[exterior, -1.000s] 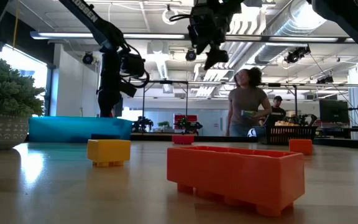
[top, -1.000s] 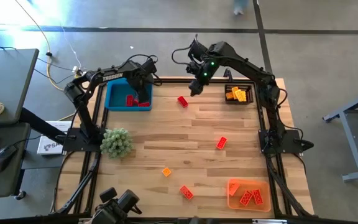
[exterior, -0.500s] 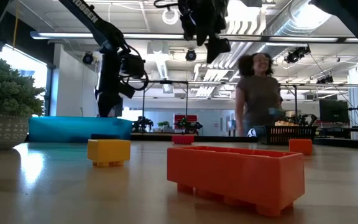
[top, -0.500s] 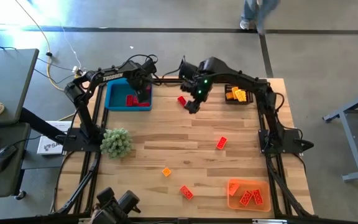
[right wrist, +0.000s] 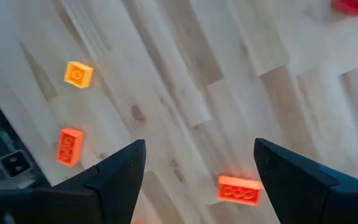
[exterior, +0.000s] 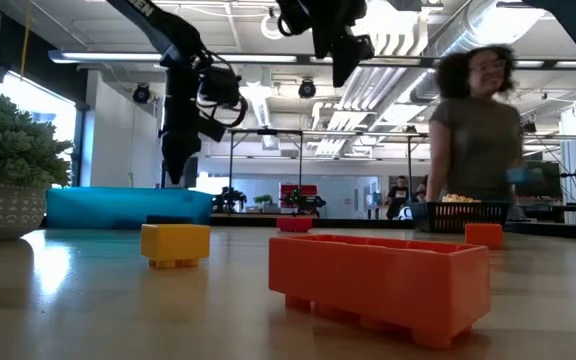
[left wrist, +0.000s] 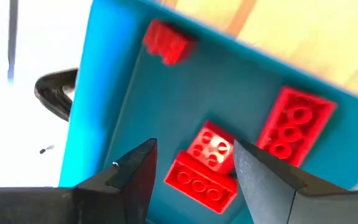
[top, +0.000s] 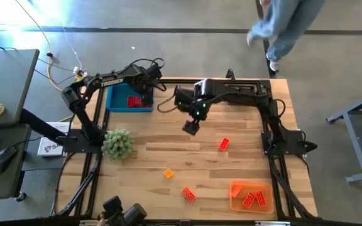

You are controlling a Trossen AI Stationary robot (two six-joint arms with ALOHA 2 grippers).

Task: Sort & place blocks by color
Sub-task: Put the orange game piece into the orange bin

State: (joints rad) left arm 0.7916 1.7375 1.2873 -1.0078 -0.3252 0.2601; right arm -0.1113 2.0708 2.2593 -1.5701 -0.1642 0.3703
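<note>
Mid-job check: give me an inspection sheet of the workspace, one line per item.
Surface: wooden table, bare in the middle.
Job's things: red blocks in the blue bin; orange bin holds blocks; loose blocks on the table.
Clutter: green plant clump.
Grippers: left tool open over the blue bin; right tool open, empty, above the table.
Cables: white and yellow cords on the floor.
Surroundings: person behind the table.
</note>
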